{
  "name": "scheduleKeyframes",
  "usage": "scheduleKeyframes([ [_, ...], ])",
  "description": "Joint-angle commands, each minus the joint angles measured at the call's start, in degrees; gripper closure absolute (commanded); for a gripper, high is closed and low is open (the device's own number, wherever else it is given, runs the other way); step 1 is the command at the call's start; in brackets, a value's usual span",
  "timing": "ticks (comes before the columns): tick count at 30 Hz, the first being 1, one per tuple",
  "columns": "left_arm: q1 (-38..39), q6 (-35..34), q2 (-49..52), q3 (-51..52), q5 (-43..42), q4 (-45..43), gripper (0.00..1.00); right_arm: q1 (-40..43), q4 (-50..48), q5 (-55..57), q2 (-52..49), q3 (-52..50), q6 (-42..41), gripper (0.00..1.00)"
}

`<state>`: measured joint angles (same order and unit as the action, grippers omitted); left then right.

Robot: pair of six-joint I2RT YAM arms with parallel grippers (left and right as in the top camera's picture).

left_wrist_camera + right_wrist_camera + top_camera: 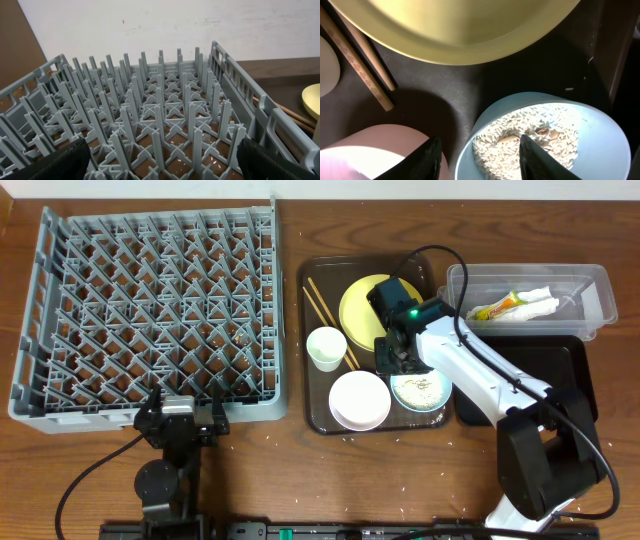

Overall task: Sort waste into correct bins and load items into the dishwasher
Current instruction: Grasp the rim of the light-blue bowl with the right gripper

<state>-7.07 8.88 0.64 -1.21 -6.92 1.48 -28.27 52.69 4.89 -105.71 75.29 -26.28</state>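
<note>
My right gripper (392, 362) hangs low over the light blue bowl (422, 390) on the brown tray. In the right wrist view the gripper (480, 142) straddles the bowl's left rim (465, 150): one finger outside, the other inside above the rice-like scraps (530, 130), with gaps on both sides. The yellow plate (358, 305), chopsticks (325, 305), white cup (326, 347) and white bowl (359, 400) share that tray. The wrapper (495, 308) and napkin (540, 302) lie in the clear tub (590, 290). My left gripper (163, 145) is wide open at the near edge of the grey dishwasher rack (165, 100).
The brown serving tray (318, 420) sits between the rack (150, 300) and the bins. The glossy black tray (570, 360) lies just in front of the clear tub, partly under my right arm. Rice grains are scattered on the table near the front.
</note>
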Motion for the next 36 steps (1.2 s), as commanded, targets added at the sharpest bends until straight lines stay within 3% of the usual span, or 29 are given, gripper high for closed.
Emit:
scheduleKeyframes([
  [1, -0.2, 0.3, -0.3, 1.0, -0.6, 1.9, 0.05, -0.3, 0.3, 0.2, -0.4, -0.5, 1.6, 0.56],
  [7, -0.2, 0.3, -0.3, 1.0, -0.6, 1.9, 0.05, -0.3, -0.4, 0.2, -0.4, -4.5, 2.8, 0.56],
  [10, -0.2, 0.3, -0.3, 1.0, -0.6, 1.9, 0.05, -0.3, -1.4, 0.2, -0.4, -6.7, 2.8, 0.61],
  [19, -0.2, 0.3, -0.3, 1.0, -0.6, 1.9, 0.05, -0.3, -2.1, 0.2, -0.4, -7.2, 2.8, 0.99],
  [26, -0.2, 0.3, -0.3, 1.0, -0.6, 1.9, 0.05, -0.3, 0.6, 0.0, 0.0, -6.0, 5.7, 0.99],
  [36, -0.2, 0.3, -0.3, 1.0, -0.6, 1.9, 0.05, 1.4, 10.0, -4.9, 7.1, 4.7, 10.8, 0.99],
])
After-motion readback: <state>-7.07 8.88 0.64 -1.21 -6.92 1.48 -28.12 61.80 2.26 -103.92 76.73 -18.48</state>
